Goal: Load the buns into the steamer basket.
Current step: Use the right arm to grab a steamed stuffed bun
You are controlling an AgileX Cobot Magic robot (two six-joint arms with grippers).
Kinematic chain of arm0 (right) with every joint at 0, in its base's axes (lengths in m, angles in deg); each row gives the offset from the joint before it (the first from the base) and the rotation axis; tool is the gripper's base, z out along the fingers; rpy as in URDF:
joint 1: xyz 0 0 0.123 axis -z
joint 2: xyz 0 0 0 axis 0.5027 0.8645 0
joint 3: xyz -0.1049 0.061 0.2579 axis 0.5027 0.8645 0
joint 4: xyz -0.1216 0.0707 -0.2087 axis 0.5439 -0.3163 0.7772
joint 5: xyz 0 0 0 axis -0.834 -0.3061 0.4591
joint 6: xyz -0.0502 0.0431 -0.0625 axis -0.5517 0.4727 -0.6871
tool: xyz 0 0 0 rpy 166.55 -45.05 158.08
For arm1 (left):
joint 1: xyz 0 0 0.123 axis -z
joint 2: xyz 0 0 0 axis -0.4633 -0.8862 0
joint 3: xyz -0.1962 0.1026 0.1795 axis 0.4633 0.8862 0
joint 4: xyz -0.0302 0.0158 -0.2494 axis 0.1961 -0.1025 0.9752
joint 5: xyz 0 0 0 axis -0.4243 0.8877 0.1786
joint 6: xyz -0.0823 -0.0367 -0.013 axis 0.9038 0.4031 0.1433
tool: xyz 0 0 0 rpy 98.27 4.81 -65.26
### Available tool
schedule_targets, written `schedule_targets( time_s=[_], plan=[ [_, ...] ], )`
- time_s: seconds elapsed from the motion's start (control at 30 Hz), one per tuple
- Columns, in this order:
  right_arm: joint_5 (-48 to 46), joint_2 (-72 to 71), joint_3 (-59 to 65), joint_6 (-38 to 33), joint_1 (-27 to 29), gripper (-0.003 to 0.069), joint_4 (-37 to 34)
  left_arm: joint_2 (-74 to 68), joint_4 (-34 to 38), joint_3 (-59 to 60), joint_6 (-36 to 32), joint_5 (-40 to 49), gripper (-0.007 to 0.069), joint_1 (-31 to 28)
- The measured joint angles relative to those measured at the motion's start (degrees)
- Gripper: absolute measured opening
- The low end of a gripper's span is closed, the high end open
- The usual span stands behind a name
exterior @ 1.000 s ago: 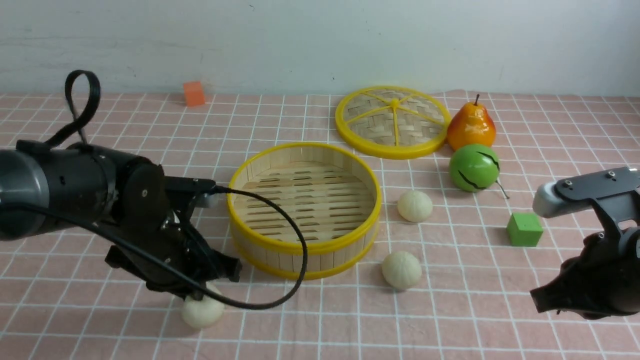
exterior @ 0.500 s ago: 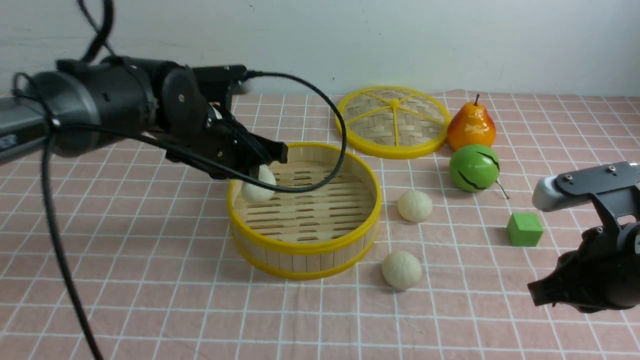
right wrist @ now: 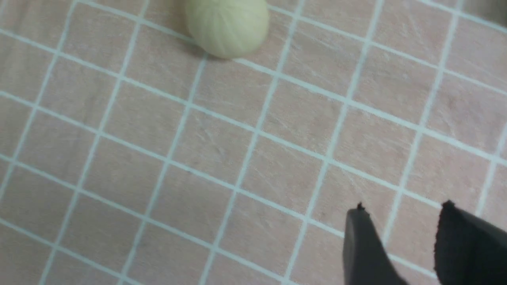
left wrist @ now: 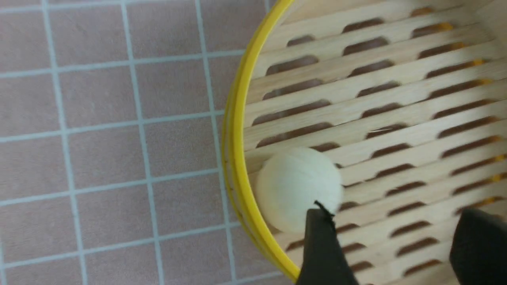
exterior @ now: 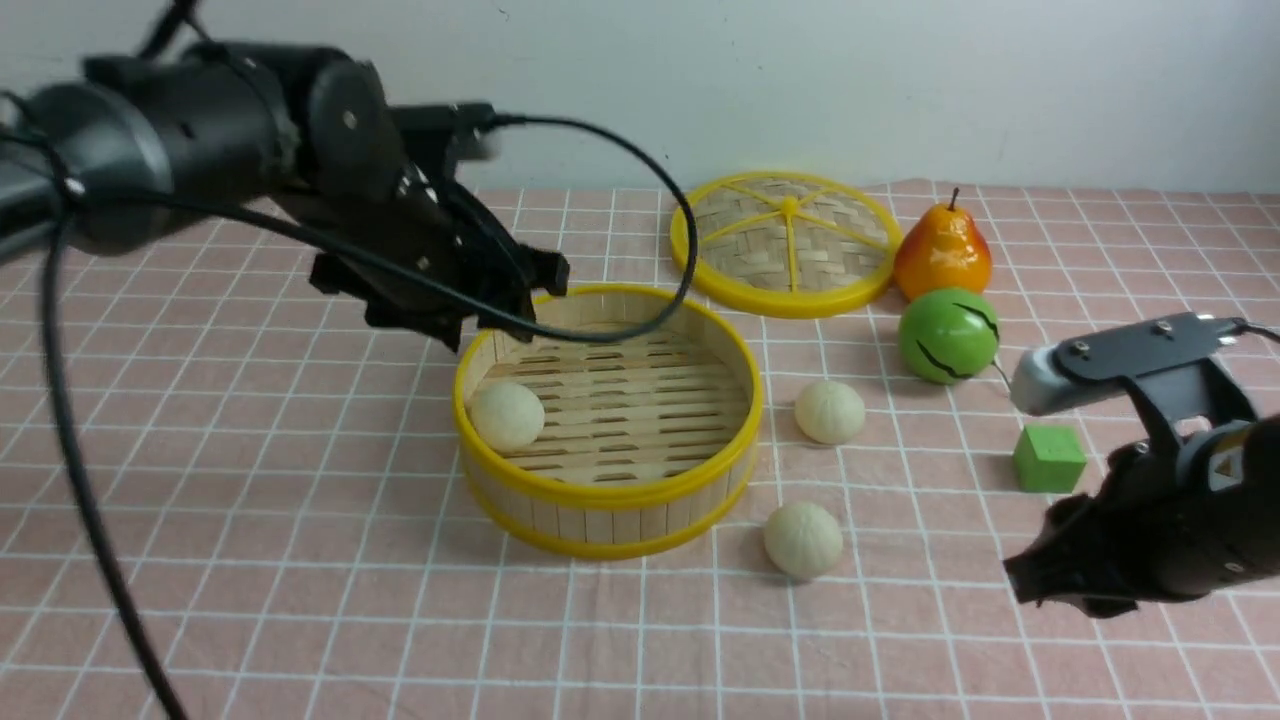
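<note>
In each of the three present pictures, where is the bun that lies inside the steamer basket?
Front view: the bun is left of the picture's centre, inside the basket, near its left wall.
Left wrist view: just below the picture's centre, near the yellow rim, partly behind a gripper finger.
Right wrist view: not in it; the bun there is on the tiled surface.
Shared landmark: the pale grid lines of the tiled surface.

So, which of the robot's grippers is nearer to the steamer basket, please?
Left: the left gripper hovers over the steamer basket's rim; the right gripper is off to its right.
</note>
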Motion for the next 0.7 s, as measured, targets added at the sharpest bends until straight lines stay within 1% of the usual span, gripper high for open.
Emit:
schedule_targets(
  time_s=[0.03, 0.07, 0.1, 0.13, 0.17, 0.2, 0.27, 0.33, 0.4, 0.5, 0.57, 0.6, 0.63, 0.7],
  plan=[
    [0.0, 0.8, -0.7, 0.0, -0.6, 0.0290, 0.0, 1.4, 0.2, 0.0, 0.0, 0.1, 0.0370, 0.0],
    [0.0, 4.8, -4.0, -0.1, -2.9, 0.0330, 0.0, 7.3, 0.9, 0.9, 0.0, -0.4, 0.0288, 0.0],
    [0.0, 6.3, -5.9, -0.1, -3.9, 0.0340, -0.1, 10.4, 1.2, 1.9, 0.0, -0.8, 0.0242, 0.0],
    [-0.2, 10.1, -9.5, -0.1, -5.2, 0.0355, -0.2, 14.9, 1.5, 3.6, 0.0, -1.3, 0.0167, 0.0],
    [-0.3, 10.7, -10.0, -0.1, -5.3, 0.0355, -0.2, 15.6, 1.6, 3.9, 0.0, -1.3, 0.0154, 0.0],
    [-0.7, 14.5, -13.6, -0.2, -5.9, 0.0361, -0.2, 20.5, 1.6, 6.5, -0.1, -1.6, 0.0067, 0.0],
    [-1.4, 19.2, -17.6, -0.3, -6.0, 0.0365, 0.2, 26.3, 1.2, 10.8, -0.1, -1.6, -0.0011, 0.0],
    [-2.5, 24.3, -22.6, -0.4, -6.0, 0.0366, 1.3, 32.9, -0.6, 17.9, -0.1, -1.3, -0.0014, 0.0],
    [-3.3, 26.7, -24.6, -0.4, -6.0, 0.0366, 1.6, 36.0, -1.5, 21.0, 0.2, -0.9, -0.0014, 0.0],
    [-4.1, 32.0, -28.2, -0.4, -6.0, 0.0355, 0.9, 44.9, -3.6, 31.2, 1.4, -0.2, -0.0014, 0.0],
    [-4.2, 34.2, -29.1, -1.1, -6.0, 0.0328, -0.3, 50.3, -4.9, 36.2, 1.6, -0.1, -0.0014, 0.0],
    [-4.2, 34.5, -29.1, -1.2, -6.0, 0.0325, -0.3, 51.2, -5.1, 36.7, 1.6, -0.1, -0.0014, 0.0],
    [-4.4, 35.4, -29.3, -1.9, -6.0, 0.0288, -0.6, 54.1, -6.2, 39.8, 1.7, 0.2, -0.0014, 0.0],
    [-4.4, 36.0, -29.3, -2.7, -6.0, 0.0250, -0.8, 56.3, -7.6, 41.6, 1.7, 0.7, -0.0014, 0.0]
  ],
)
